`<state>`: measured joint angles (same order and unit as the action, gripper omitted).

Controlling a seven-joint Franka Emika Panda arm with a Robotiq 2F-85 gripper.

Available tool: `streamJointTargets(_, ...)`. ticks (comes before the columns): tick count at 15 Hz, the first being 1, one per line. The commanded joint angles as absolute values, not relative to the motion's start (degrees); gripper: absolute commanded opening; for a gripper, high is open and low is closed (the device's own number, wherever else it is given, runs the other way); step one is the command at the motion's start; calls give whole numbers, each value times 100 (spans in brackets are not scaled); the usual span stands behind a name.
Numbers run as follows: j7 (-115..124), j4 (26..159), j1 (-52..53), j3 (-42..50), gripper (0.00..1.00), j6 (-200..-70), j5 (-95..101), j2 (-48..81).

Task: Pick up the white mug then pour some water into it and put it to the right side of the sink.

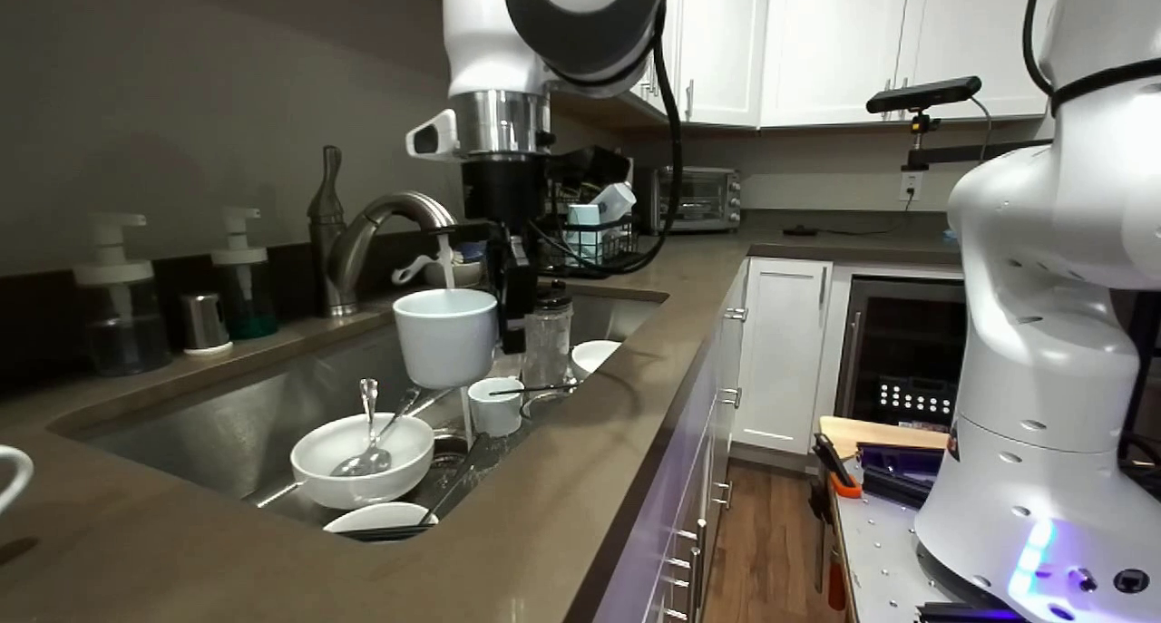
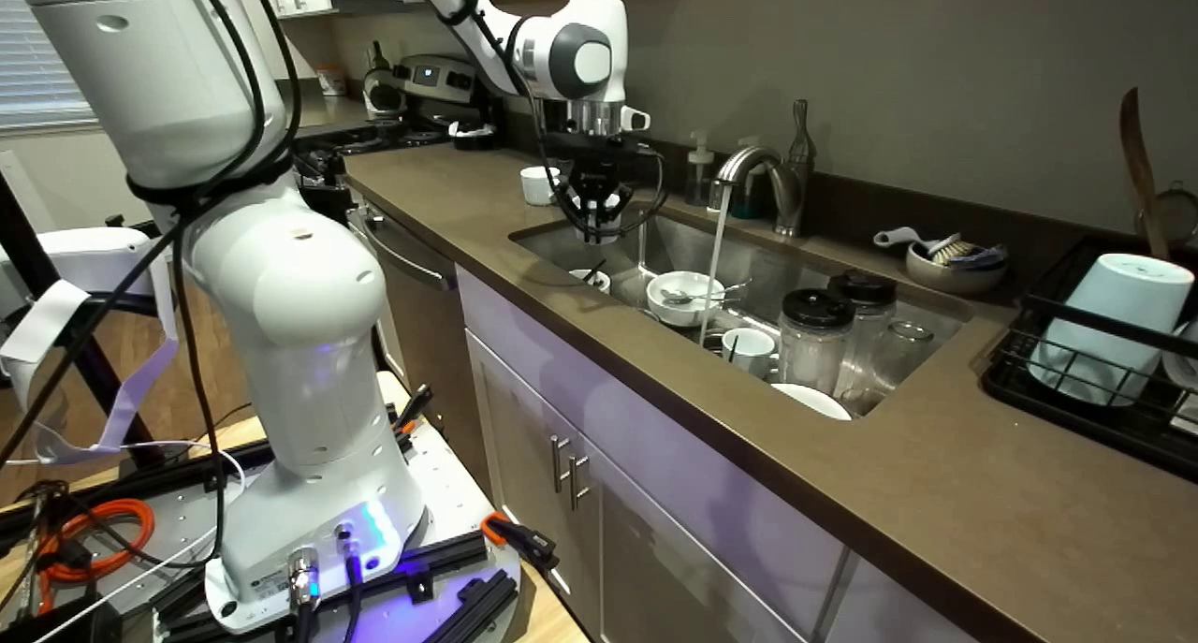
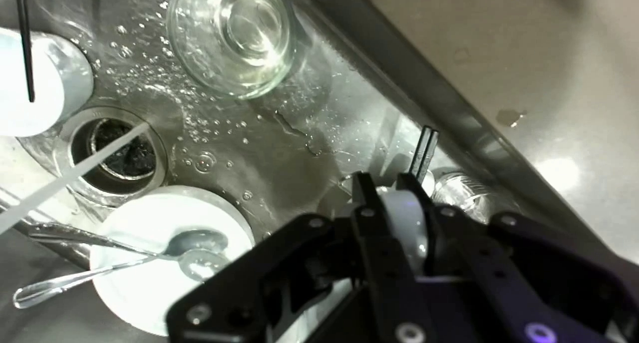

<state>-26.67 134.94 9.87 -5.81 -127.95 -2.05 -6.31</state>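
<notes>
The white mug [image 1: 444,344] hangs roughly upright over the sink [image 1: 213,442], left of centre in an exterior view, clamped in the gripper [image 3: 384,182]. Water [image 2: 716,259] from the faucet [image 2: 753,162], right of centre in an exterior view, falls apart from it. Lower left in the wrist view, a white bowl [image 3: 135,303] holds spoons [image 3: 202,264].

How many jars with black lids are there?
2 in the sink, in an exterior view: one jar nearer the front edge, the other jar just behind it. More could be hidden.
</notes>
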Motion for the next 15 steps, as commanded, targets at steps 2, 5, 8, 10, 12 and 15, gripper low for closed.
streamJointTargets(2,-2636,13945,831,-352,5,-12967,-459,-1127)
streamJointTargets(5,-2633,13728,736,-173,5,-12805,-403,-1055)
streamJointTargets(8,-2562,13512,653,-75,5,-12613,-321,-940)
streamJointTargets(10,-2512,13318,611,-48,5,-12460,-259,-798)
streamJointTargets(12,-2460,13091,566,-34,5,-12287,-217,-635)
streamJointTargets(15,-2453,12720,505,-31,5,-12079,-214,-399)
